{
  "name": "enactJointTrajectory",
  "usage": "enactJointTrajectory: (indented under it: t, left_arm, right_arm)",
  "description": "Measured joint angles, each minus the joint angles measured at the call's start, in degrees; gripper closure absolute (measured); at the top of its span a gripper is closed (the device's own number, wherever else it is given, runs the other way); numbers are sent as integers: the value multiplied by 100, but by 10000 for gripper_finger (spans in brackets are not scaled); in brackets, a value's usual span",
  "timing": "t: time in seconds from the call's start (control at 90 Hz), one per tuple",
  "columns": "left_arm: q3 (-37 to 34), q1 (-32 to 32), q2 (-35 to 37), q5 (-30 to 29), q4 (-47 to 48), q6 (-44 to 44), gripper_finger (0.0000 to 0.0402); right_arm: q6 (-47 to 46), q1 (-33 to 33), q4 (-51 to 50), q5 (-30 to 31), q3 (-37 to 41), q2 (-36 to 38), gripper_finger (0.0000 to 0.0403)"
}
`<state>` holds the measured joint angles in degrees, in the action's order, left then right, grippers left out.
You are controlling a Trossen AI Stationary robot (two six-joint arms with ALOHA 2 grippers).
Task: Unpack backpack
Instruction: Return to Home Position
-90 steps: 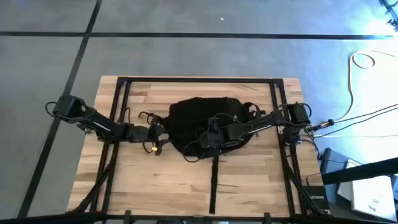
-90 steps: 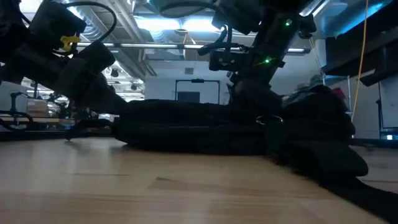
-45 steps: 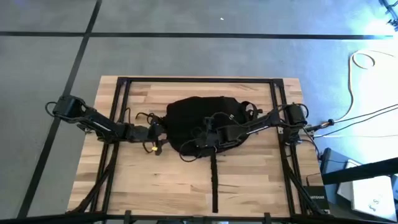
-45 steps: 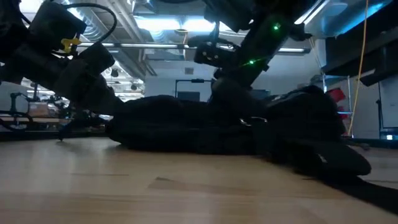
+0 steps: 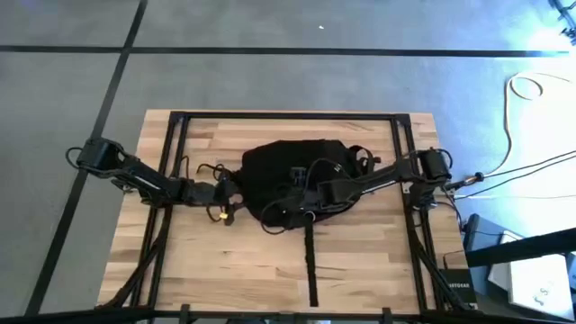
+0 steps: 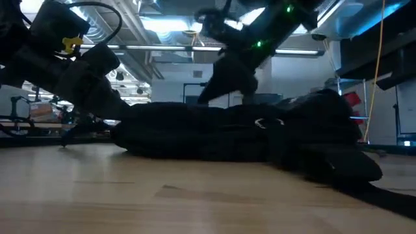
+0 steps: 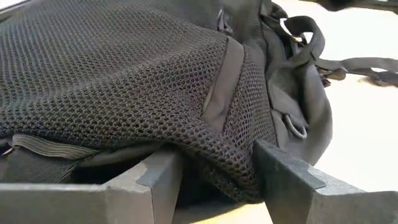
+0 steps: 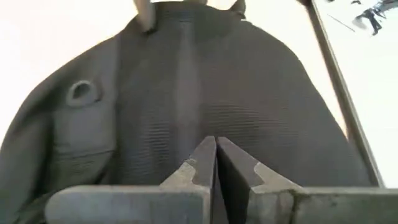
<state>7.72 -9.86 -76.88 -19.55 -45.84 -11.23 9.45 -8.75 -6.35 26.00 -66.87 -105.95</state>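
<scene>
Grey floor (image 5: 270, 81) marked with dark lines is seen around a wooden table (image 5: 180, 261) edged by a black frame. At the middle of the table, slightly toward the far edge, the backpack (image 5: 279, 166) is laid flat as a low black mound. Its long axis is set across the table, from the left arm's side to the right arm's side. Looped shoulder straps (image 5: 362, 162) are bunched at the end nearer the right arm's base. One long strap (image 5: 310, 261) is trailed from the backpack's near edge straight toward the front of the table. Which end is the top cannot be told. In the low view the backpack is shown higher at the end with the shoulder straps, and ceiling lights (image 6: 175, 26) are seen in the room behind.

The left gripper (image 7: 216, 158) is placed low at the backpack's left-hand end. Its fingers (image 7: 292, 183) are narrowed onto a thick fold of the mesh panel (image 7: 124, 81), by which the gap between them is filled. The right gripper (image 8: 216, 142) is held over the middle of the backpack, its two fingers pressed together with nothing between them. Whether their tips touch the fabric cannot be told. Smooth woven fabric bearing a small ring (image 8: 79, 91) is seen beneath it.
</scene>
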Motion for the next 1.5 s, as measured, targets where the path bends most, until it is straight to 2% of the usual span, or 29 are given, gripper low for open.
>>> enactJointTrajectory:
  t: [0.278,0.478,0.589,0.711,0.789,0.833,1.022,1.156,1.322,1.422,1.5]
  left_arm:
    - [1,-113,0,94,-22,9,225]
    - [5,-337,14,97,-656,178,232]
    - [11,-417,179,-148,-535,282,259]
    - [12,-444,572,-339,58,240,321]
    - [12,-446,930,-810,635,147,374]
    - [12,-444,1159,-1137,1020,102,388]
    - [12,-444,2350,-2351,2840,-183,398]
    - [12,-440,3239,-3768,4009,-475,399]
    - [9,-206,4116,-5737,4576,-847,400]
    - [9,42,4392,-6398,4542,-803,400]
    - [9,242,4500,-6474,4533,-759,400]
  right_arm:
    - [-783,4,-1271,287,0,590,402]
    - [-1339,-181,-2066,182,2,882,400]
    - [-1754,-378,-2609,146,2,999,400]
    - [-2271,-580,-3213,142,2,1044,400]
    - [-2510,-674,-3489,142,2,1046,400]
    - [-2633,-711,-3608,142,3,1044,400]
    - [-3011,-753,-3924,143,4,1046,401]
    - [-3184,-737,-4159,299,4,1046,401]
    - [-3238,-735,-4302,445,20,1046,401]
    - [-3238,-735,-4336,470,13,1051,401]
    - [-3239,-737,-4341,692,13,1049,401]
